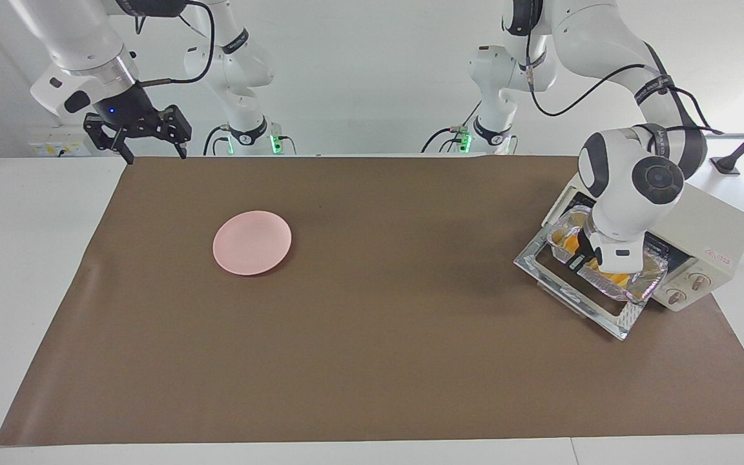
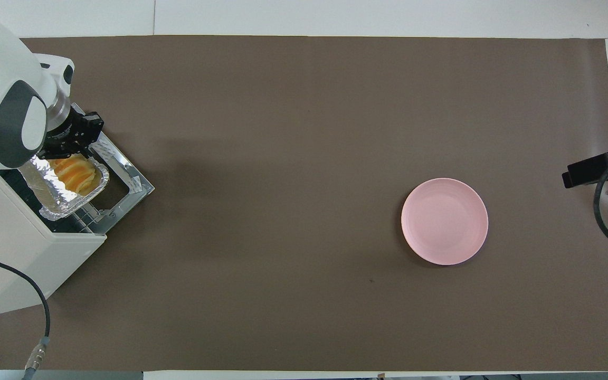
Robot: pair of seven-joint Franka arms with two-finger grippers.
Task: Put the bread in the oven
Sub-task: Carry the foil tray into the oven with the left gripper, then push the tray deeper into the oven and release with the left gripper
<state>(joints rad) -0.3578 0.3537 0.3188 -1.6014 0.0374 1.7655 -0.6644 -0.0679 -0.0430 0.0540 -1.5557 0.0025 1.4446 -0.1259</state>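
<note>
I see my left gripper [image 1: 580, 260] clamped on the rim of the foil tray [image 1: 643, 282], holding it over the oven's [image 1: 701, 226] dropped door [image 1: 572, 294], right at the open mouth. The bread [image 2: 76, 176] lies in the tray, partly hidden by the wrist. My right gripper [image 1: 150, 150] waits with fingers spread over the table's edge at its own end. A pink plate [image 1: 252, 242] sits on the brown mat [image 1: 372, 361], well apart from the oven.
</note>
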